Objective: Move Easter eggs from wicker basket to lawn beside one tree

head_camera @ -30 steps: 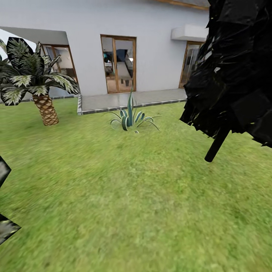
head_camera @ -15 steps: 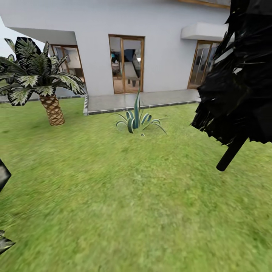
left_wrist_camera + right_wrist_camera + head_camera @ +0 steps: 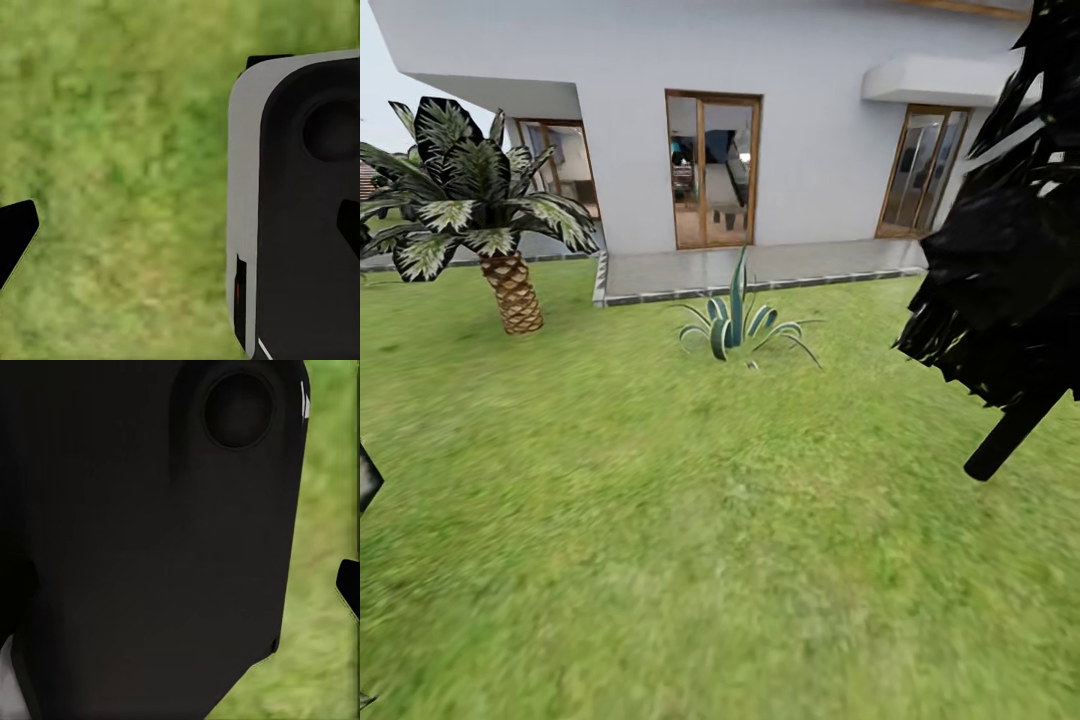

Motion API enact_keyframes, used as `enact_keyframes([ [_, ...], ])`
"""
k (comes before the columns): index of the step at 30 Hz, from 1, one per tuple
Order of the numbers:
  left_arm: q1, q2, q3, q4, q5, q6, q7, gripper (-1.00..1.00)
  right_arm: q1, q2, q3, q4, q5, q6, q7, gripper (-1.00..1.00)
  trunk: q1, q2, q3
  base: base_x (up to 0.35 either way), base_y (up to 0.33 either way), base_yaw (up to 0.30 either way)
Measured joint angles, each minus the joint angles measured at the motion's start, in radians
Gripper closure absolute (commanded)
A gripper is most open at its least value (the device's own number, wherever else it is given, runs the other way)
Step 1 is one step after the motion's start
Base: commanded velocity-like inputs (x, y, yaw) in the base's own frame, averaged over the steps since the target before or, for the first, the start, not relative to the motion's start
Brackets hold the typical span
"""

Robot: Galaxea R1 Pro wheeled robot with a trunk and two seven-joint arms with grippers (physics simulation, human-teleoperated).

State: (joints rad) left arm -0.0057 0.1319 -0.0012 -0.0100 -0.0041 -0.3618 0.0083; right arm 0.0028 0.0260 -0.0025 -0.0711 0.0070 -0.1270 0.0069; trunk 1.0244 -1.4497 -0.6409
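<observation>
The lawn (image 3: 690,520) is stretching green up to a white house (image 3: 790,120), with a small palm (image 3: 475,210), a spiky plant (image 3: 738,325) and a black bushy tree (image 3: 1010,260) standing on it, and I cannot tell how either gripper's jaws are sitting.

Site: residential garden | Ground: mottled lawn (image 3: 690,520) spreading throughout | 12 o'clock: white house (image 3: 800,110) showing wood-framed glass doors (image 3: 712,170), paved patio (image 3: 750,268) | 10 o'clock: palm (image 3: 485,215) standing | 2 o'clock: dark bushy tree (image 3: 1010,270) looming
</observation>
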Motion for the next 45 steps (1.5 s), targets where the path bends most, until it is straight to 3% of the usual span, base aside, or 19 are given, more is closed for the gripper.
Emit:
enact_keyframes([
  [45, 0.0, 0.0, 0.0, 0.0, 0.0, 0.0, 0.0, -1.0, 0.0, 0.0, 0.0, 0.0, 0.0, 0.0, 0.0, -1.0, 0.0, 0.0, 0.0, 0.331, 0.0, 0.06],
])
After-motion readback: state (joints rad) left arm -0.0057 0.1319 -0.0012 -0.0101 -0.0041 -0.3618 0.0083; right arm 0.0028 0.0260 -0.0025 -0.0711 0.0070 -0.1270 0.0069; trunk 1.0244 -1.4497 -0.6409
